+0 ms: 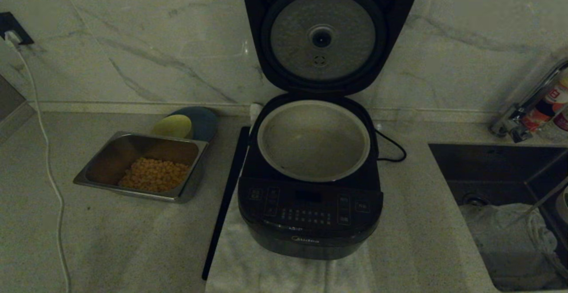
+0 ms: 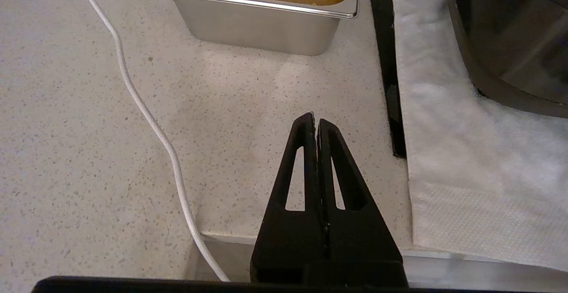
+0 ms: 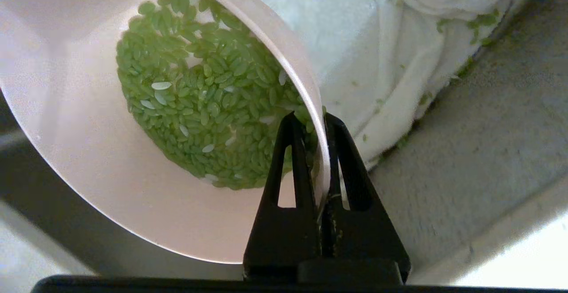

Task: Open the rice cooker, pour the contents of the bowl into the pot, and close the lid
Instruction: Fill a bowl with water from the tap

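The black rice cooker (image 1: pixel 310 213) stands on a white towel with its lid (image 1: pixel 328 35) raised upright, silver inner plate facing me. The light-grey pot (image 1: pixel 310 151) inside looks empty. Neither gripper shows in the head view. In the right wrist view my right gripper (image 3: pixel 316 122) is shut on the rim of the pale pinkish bowl (image 3: pixel 88 151), one finger inside and one outside. The bowl is tilted over a white cloth and its contents (image 3: pixel 208 106), small green grains, lie heaped inside. My left gripper (image 2: pixel 314 117) is shut and holds nothing, above the counter near its front edge.
A steel tray (image 1: pixel 142 166) of yellow kernels and a yellow-green bowl (image 1: pixel 173 126) sit left of the cooker. A white cable (image 1: pixel 49 160) runs down the counter's left side. A sink (image 1: pixel 501 173) with a crumpled white cloth (image 3: pixel 390 40) lies to the right, a faucet (image 1: pixel 528 106) behind it.
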`<state>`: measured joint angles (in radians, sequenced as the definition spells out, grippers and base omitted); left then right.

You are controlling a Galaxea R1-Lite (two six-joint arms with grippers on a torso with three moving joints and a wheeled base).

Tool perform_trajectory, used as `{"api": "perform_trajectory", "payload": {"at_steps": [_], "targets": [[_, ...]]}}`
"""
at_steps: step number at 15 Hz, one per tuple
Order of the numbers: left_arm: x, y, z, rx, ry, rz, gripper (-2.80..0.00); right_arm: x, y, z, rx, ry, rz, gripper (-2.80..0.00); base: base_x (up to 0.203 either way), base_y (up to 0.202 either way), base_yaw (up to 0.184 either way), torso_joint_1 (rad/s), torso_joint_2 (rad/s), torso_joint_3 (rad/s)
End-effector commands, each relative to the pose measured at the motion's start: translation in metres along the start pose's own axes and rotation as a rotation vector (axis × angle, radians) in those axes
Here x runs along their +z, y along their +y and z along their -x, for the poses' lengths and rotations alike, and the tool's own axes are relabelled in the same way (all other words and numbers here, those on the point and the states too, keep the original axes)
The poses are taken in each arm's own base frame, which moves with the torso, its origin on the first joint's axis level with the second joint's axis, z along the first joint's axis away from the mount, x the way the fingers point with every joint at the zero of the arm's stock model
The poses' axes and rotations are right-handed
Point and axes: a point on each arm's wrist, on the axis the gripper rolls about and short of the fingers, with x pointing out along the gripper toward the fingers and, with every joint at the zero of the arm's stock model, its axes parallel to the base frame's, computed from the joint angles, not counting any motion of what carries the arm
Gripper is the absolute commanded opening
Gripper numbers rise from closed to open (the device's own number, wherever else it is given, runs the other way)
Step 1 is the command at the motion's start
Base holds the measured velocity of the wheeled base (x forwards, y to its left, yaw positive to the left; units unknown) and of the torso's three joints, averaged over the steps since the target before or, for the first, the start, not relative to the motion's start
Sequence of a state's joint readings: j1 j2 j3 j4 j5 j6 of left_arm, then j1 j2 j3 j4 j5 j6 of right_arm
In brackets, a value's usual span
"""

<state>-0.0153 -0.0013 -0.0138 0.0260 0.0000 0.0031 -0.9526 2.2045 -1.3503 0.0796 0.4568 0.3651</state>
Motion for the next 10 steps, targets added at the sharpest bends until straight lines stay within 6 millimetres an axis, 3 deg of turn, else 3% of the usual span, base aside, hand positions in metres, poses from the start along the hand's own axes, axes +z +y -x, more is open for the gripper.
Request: {"api": "perform_trajectory", "payload": {"at_steps": [1, 6, 10], "targets": [[0.0, 0.0, 0.0, 0.0, 0.0, 0.0, -2.8, 0.002, -0.006, -0.015, -0.005, 0.024, -0.017, -2.8, 0.0, 0.0, 0.0, 0.0, 0.0, 0.0], [0.0, 0.0, 0.0, 0.0, 0.0, 0.0, -2.8, 0.006, -0.005, -0.031, 0.011, 0.069, -0.025, -2.8, 0.0, 0.0, 0.0, 0.0, 0.0, 0.0], [0.0, 0.0, 0.0, 0.0, 0.0, 0.0, -2.8, 0.014, 0.01, -0.044, 0.037, 0.054, -0.038, -2.8, 0.0, 0.0, 0.0, 0.0, 0.0, 0.0]]}}
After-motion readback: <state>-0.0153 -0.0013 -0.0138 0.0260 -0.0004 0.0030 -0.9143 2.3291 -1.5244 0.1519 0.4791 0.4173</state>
